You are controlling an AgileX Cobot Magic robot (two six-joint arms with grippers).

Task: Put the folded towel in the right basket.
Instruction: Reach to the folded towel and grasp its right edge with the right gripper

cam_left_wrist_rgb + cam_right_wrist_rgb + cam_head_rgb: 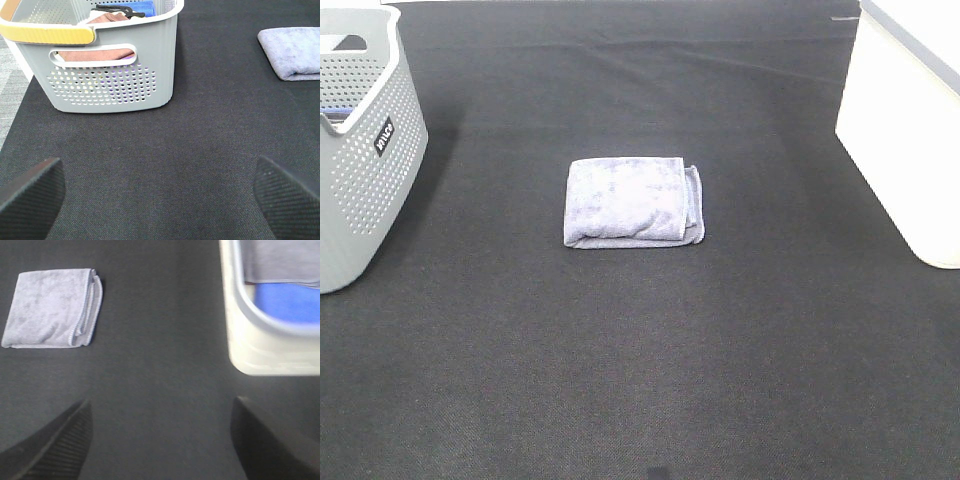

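Observation:
A folded lavender-grey towel [633, 202] lies flat in the middle of the dark table mat. It also shows in the left wrist view [293, 52] and in the right wrist view [52, 307]. The right basket [905, 140] is white and stands at the right edge; the right wrist view shows its rim [235, 305] with grey and blue cloth inside. My left gripper [160, 192] is open and empty, well short of the towel. My right gripper [160, 440] is open and empty, between towel and basket. Neither arm shows in the exterior high view.
A grey perforated basket [365, 150] stands at the left edge; the left wrist view shows it [107, 75] with brown and blue cloth inside. The dark mat [640, 360] covers the table.

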